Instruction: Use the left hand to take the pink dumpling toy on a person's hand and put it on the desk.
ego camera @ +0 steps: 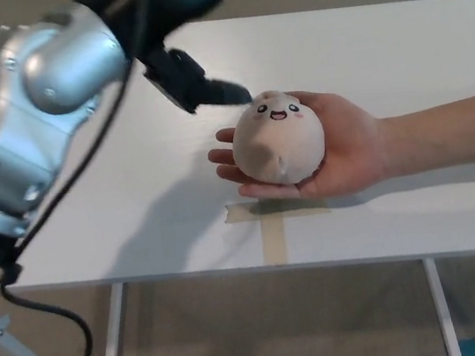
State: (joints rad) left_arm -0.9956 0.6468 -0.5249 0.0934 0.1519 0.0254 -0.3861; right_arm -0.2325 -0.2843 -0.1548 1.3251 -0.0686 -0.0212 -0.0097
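The pink dumpling toy [277, 140], round with a small smiling face, rests in a person's open palm [344, 150] held just above the white desk [89, 190]. My left hand [193, 82] reaches in from the upper left. One black fingertip [233, 95] lies close to the toy's top left, and I cannot tell whether it touches. The hand holds nothing, and its fingers look spread. My silver left forearm [42, 108] fills the upper left of the view. My right hand does not show.
The person's forearm [453, 134] stretches in from the right edge. A cross of beige tape [270, 222] marks the desk near its front edge, below the toy. A black cable [57, 345] hangs at the lower left beside the desk's metal legs.
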